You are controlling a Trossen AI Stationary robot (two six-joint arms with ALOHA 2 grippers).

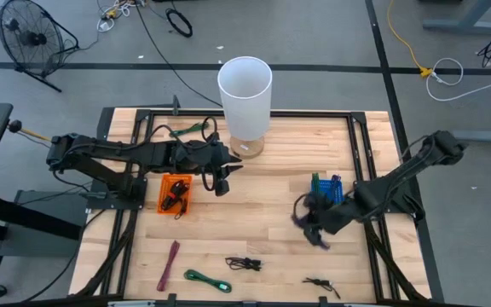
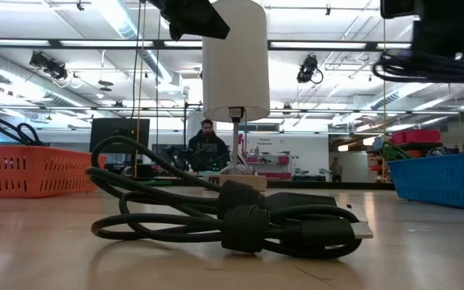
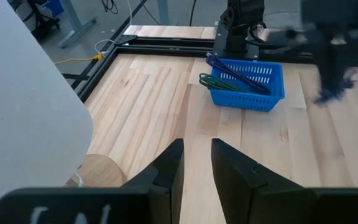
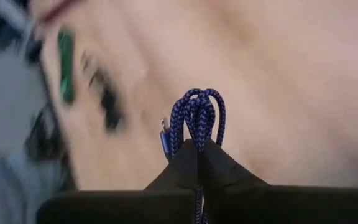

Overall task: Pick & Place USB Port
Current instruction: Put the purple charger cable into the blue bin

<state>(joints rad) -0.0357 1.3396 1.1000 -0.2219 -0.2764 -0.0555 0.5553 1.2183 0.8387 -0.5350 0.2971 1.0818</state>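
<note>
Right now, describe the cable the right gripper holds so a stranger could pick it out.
On the wooden table, go to the blue plastic basket on the right side. Just beside it, the right gripper is shut on a bundled blue-and-black braided cable. It alone is lifted off the table; the other cables lie flat.

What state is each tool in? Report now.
Left tool: open, holding nothing.
Right tool: shut on the blue braided cable.
</note>
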